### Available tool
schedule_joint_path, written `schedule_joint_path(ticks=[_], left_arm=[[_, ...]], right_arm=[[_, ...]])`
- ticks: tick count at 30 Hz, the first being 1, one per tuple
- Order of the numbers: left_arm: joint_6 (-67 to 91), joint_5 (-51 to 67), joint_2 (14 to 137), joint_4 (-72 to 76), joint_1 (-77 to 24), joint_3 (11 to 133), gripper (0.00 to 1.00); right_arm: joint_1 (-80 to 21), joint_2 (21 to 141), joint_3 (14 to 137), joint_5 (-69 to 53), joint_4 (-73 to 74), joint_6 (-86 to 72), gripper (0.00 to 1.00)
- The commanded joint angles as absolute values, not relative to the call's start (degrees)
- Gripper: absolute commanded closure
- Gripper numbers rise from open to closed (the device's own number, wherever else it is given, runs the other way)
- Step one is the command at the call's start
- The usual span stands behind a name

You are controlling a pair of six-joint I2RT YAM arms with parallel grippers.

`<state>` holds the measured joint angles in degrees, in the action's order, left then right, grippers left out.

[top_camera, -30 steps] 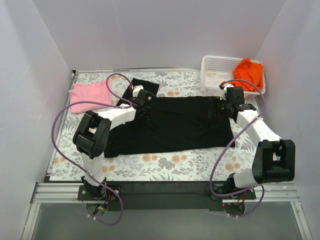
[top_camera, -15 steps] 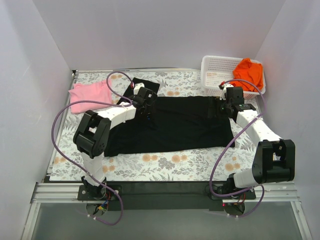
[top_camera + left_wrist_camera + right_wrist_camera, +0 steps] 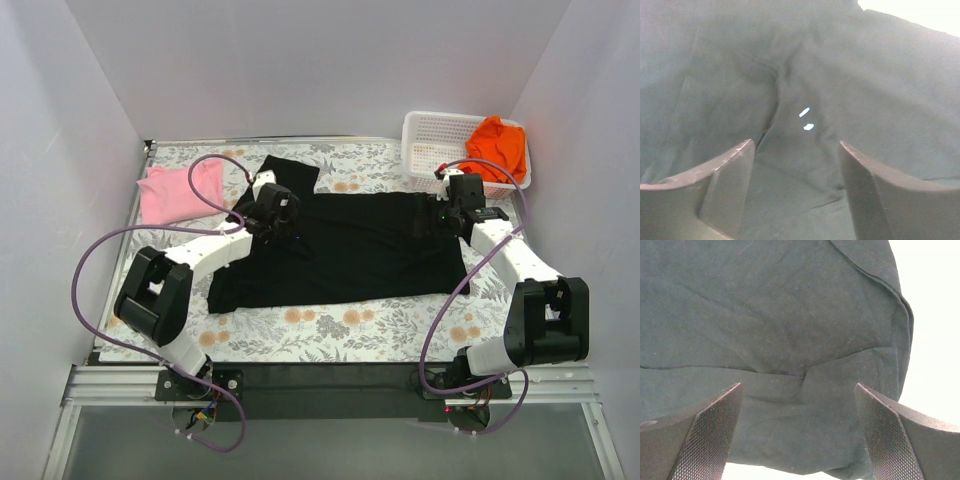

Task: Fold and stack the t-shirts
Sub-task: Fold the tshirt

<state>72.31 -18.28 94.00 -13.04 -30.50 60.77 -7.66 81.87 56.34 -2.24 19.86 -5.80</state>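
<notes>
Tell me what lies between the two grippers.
Only the black t-shirt, lying flat on the table. The top view shows its cloth reaching from the left gripper across to the right gripper.

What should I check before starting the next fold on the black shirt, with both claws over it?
1. Left claw open, nothing between its fingers: ok.
2. Right claw open, above the black shirt near its edge: ok.
3. The black shirt lies flat on the table: not ok, ridges of cloth show in the left wrist view.
4. Pink shirt clear of both arms, at the far left: ok.
5. Orange shirt in the basket, out of the way: ok.
6. Either claw touching the cloth: cannot tell.
</notes>
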Motion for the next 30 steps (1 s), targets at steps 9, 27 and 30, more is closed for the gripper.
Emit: schedule_joint_path(ticks=[9,27,30], left_arm=[[73.1,-18.2,94.2,-11.3,-30.5,56.3,0.54],[72.8,-20.9,98.1,-11.1,-30.5,56.7,0.54],[73.0,-21.1,97.9,-11.1,-30.6,56.4,0.54]], right_arm=[[-8.6,80.9,56.3,-1.7,18.5,-5.5,0.16],[-8.7,80.4,55.6,-1.2,18.5,-5.4,0.16],[-8.7,80.4,55.6,-1.1,18.6,-5.4,0.16]])
